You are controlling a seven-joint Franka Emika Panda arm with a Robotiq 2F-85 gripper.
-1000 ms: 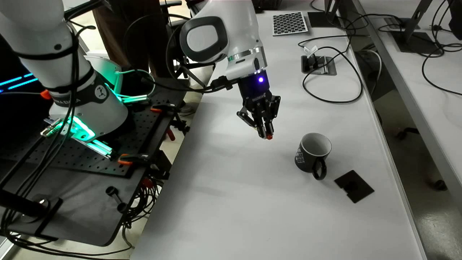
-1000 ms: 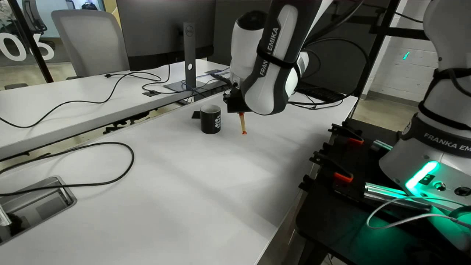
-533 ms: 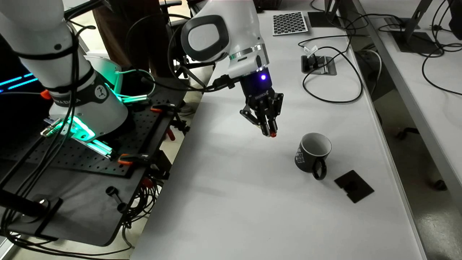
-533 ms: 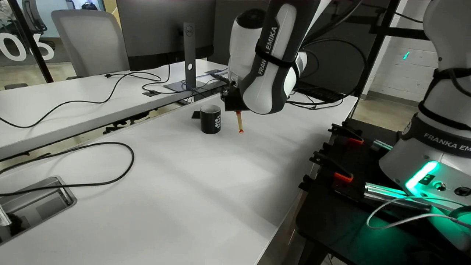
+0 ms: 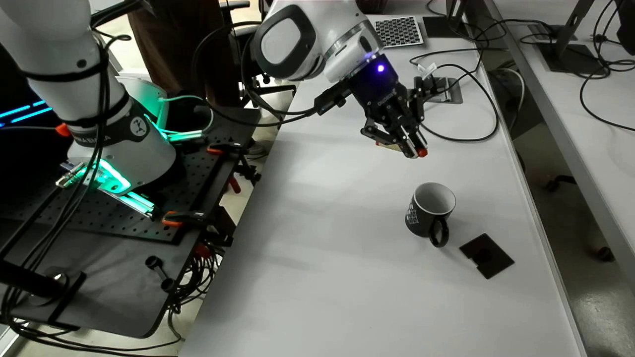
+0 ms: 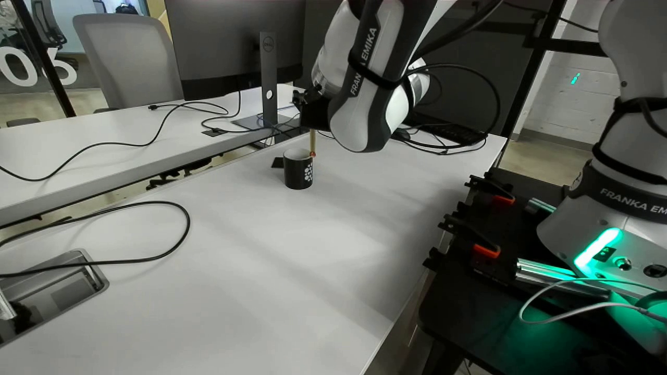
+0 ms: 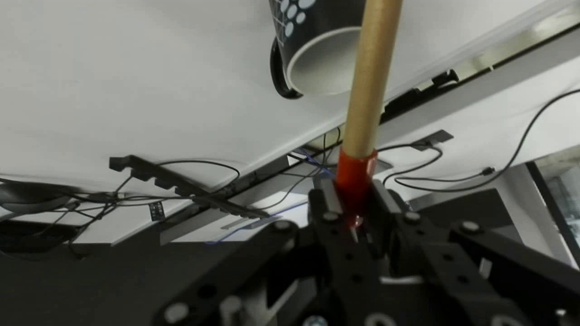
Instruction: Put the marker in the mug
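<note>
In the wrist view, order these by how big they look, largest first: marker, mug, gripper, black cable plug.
1. gripper
2. mug and marker, unsure and not ranked: the marker is nearer and looks longer, the mug wider, and the picture's top edge cuts off both
3. black cable plug

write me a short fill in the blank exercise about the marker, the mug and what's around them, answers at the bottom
1. The gripper holds the marker by one ____, not by its middle.
2. The marker is ____ the mug, not inside it.
3. The mug stands ____ on the table, not tipped over.
4. The flat black piece lies near the mug without ____ it.

Missing words: end; outside; upright; touching.
</note>
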